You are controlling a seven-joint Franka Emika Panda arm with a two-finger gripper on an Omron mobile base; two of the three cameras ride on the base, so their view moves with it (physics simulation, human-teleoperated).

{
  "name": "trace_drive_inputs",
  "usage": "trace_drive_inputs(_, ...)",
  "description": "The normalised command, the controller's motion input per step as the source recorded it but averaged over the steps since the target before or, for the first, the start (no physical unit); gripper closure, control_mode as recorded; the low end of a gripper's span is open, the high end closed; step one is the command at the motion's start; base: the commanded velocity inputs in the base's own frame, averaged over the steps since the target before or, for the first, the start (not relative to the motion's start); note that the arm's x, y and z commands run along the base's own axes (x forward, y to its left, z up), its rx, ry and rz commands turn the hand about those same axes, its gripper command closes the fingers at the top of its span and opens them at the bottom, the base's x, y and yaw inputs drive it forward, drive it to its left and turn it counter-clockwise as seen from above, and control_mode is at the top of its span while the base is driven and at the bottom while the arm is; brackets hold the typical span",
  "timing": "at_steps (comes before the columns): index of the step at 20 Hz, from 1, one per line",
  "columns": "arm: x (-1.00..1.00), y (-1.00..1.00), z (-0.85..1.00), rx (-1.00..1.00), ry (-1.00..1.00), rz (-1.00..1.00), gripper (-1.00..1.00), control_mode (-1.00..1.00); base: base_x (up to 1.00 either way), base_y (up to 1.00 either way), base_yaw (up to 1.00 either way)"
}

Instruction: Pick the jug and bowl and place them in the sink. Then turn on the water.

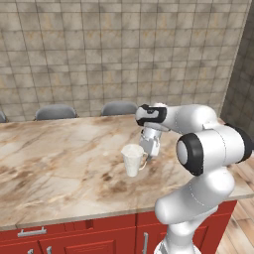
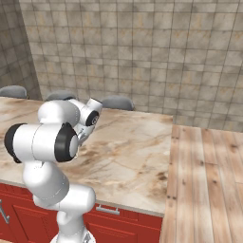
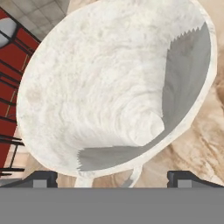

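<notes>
The tool [image 1: 150, 149] stands wide open with the handle of the jug between its dark fingertips [image 3: 43, 178], not yet gripped. The jug is small, white and tapered, with a mottled, chalky surface and a round open mouth. It stands upright on the brown-veined marble table [image 1: 59, 158], nearer the front edge, towards the right end. No writing is readable anywhere.

No text, label, brand or number could be read anywhere in these views. The surfaces seen carried only plain texture.
</notes>
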Motion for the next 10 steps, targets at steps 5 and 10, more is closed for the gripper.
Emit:
trace_drive_inputs(5, 0.00, 0.01, -0.05, 0.00, 0.00, 0.00, -1.00, -1.00, 0.00, 0.00, 0.00)
trace_drive_inputs(10, 0.00, 0.01, 0.00, 0.00, 0.00, 0.00, -1.00, -1.00, 0.00, 0.00, 0.00)
